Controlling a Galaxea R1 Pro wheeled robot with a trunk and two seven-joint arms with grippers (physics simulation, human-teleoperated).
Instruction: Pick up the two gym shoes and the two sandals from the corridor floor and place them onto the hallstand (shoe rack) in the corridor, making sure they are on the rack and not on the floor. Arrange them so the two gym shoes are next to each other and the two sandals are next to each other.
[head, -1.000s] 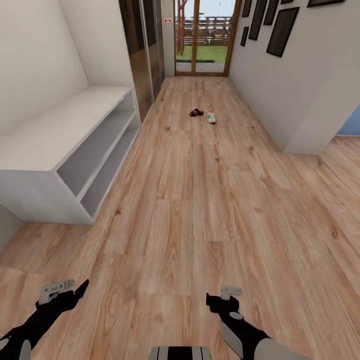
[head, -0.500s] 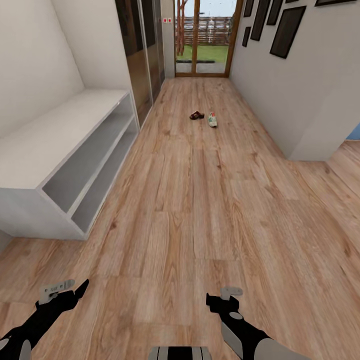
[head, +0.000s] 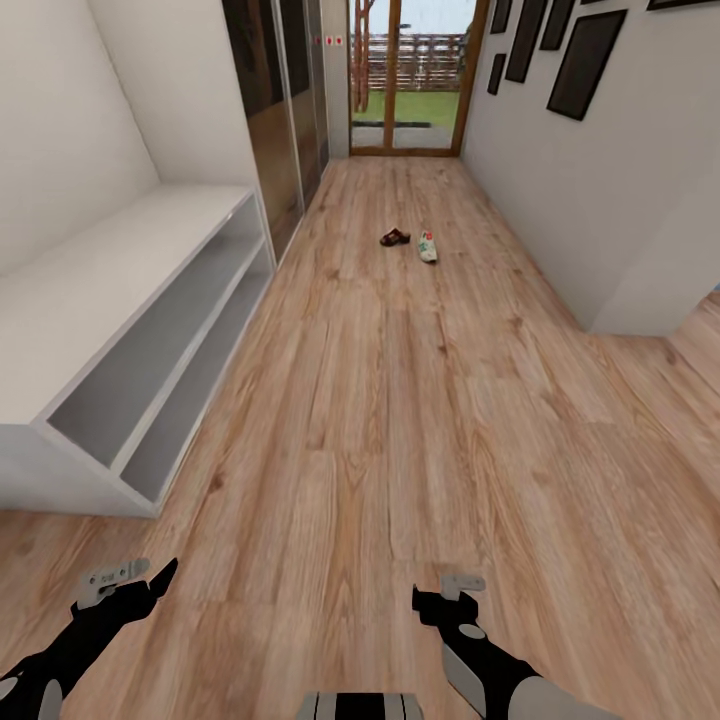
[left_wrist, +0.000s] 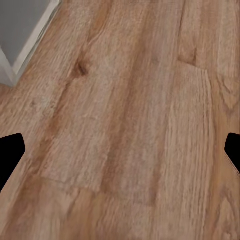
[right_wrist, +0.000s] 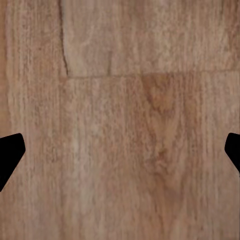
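Far down the corridor floor (head: 380, 400) lie one dark brown sandal (head: 395, 237) and, just to its right, one white gym shoe (head: 427, 247) with green and red marks. They are a small gap apart. My left gripper (head: 135, 582) and right gripper (head: 442, 592) hover low over the planks at the near edge of the head view, well short of the shoes. In the wrist views the left gripper (left_wrist: 120, 150) and the right gripper (right_wrist: 120, 150) are open, with bare wood between the fingertips. The hallstand is the low shelf unit along the left wall.
A long low pale grey shelf unit (head: 120, 300) with two open shelves runs along the left wall. Dark cabinet doors (head: 275, 110) follow it, and glass doors (head: 405, 75) end the corridor. Framed pictures (head: 585, 60) hang on the right wall, whose corner (head: 640, 300) opens rightward.
The whole head view has shifted: the camera has rolled forward down the corridor, so the shelf unit sits lower left and the shoes look slightly nearer. Both arms hold the same pose.
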